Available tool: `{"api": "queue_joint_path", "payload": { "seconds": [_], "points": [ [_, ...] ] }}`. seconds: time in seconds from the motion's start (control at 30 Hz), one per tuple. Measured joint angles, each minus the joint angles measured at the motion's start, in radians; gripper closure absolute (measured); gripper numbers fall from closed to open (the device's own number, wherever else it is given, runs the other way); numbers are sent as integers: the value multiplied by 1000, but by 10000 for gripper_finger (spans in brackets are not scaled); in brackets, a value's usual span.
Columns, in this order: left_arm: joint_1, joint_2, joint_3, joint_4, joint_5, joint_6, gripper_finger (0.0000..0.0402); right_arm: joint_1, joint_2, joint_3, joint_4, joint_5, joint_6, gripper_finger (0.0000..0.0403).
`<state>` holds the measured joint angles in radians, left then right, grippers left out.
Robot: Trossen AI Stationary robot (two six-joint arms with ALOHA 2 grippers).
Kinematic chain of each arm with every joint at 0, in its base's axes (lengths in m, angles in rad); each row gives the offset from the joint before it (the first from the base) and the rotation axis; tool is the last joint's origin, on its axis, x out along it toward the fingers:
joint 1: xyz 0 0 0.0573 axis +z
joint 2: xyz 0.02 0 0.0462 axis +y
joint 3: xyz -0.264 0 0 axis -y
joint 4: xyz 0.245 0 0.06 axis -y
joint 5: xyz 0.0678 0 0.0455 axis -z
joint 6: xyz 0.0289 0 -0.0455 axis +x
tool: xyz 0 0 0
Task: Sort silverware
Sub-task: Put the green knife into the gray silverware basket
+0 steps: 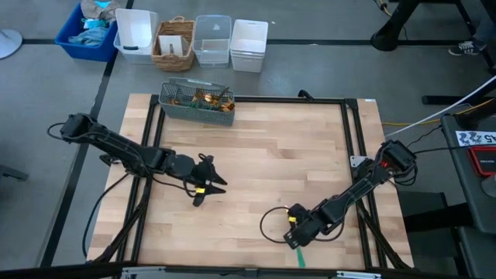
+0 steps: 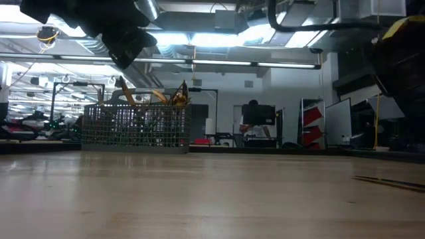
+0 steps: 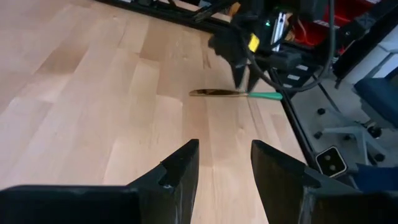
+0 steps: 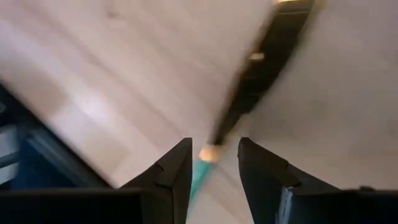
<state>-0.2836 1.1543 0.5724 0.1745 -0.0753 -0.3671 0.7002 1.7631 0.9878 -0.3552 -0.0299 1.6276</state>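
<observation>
Now my right gripper (image 1: 297, 235), jaws open, hangs over one piece of silverware (image 3: 235, 94) lying flat at lower right of the worktop (image 1: 263, 155). It looks thin, stiff, slippery; I would grip the teal handle. My left gripper (image 1: 208, 188), open, waits mid-left.

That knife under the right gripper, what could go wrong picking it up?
The knife lies flat on the table near its front edge, so the open right gripper may skid off it or nudge it toward that edge. Its fingers straddle the thin handle end, so the blade could droop once lifted. The left gripper waits open mid-table.
</observation>
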Motion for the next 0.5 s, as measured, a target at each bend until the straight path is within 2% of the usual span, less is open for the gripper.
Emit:
{"api": "queue_joint_path", "payload": {
  "seconds": [0.2,0.5],
  "points": [
    [-7,0,0,-8,1,5,263,0,16,108,-198,21,0,275],
    [-28,0,0,-6,1,39,263,17,47,144,-204,62,67,275]
  ]
}}
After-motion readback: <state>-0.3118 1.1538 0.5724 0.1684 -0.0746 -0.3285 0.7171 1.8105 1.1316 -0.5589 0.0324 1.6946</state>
